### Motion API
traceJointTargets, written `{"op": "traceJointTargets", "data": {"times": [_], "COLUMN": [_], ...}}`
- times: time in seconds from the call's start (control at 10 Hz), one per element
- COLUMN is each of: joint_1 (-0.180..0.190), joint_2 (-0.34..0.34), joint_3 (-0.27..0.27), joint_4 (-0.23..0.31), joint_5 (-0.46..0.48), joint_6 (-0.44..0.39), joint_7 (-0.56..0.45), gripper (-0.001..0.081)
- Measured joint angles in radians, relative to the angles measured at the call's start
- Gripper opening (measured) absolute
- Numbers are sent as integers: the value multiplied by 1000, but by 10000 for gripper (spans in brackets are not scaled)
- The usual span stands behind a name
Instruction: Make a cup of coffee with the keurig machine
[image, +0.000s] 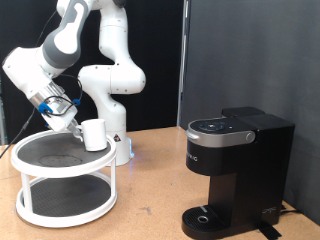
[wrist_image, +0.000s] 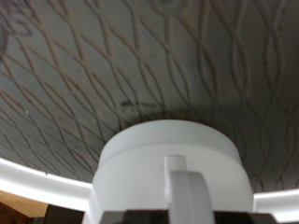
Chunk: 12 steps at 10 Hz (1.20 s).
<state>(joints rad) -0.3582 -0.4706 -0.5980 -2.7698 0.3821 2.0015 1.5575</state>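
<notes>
The cup (image: 95, 134) was found upright on the upper tier of the white wire stand (image: 60, 205), near that tier's right edge in the exterior view. The gripper (image: 76, 121) was positioned immediately to the cup's left, at the cup's height, on a steeply slanted arm. In the wrist view the cup (wrist_image: 168, 163) filled the lower middle of the picture with its handle (wrist_image: 190, 191) turned toward the camera, so the handle was judged to lie in line with the fingers. The fingertips themselves were not shown clearly in either view; whether they were closed on the handle could not be told.

The keurig machine (image: 238, 172) stood well apart, on the table (image: 150, 215) at the exterior view's right, with its lid down and its round drip tray (image: 207, 219) unoccupied. The cup therefore lay on the stand and not yet under the spout.

Open table surface was seen between the stand and the machine. The raised rim of the stand's tier was noted just beside the cup's base.
</notes>
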Motion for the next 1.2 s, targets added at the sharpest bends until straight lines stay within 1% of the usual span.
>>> {"op": "traceJointTargets", "data": {"times": [0.4,0.6,0.8,0.9,1.2], "joint_1": [-1,-1,1,4,48], "joint_2": [-46,-69,-68,-67,-53], "joint_3": [0,4,7,25,132], "joint_4": [45,67,60,50,25], "joint_5": [1,-17,-3,25,123], "joint_6": [-149,-205,-201,-174,-57], "joint_7": [43,49,53,83,216], "gripper": [3,3,3,3,3]}}
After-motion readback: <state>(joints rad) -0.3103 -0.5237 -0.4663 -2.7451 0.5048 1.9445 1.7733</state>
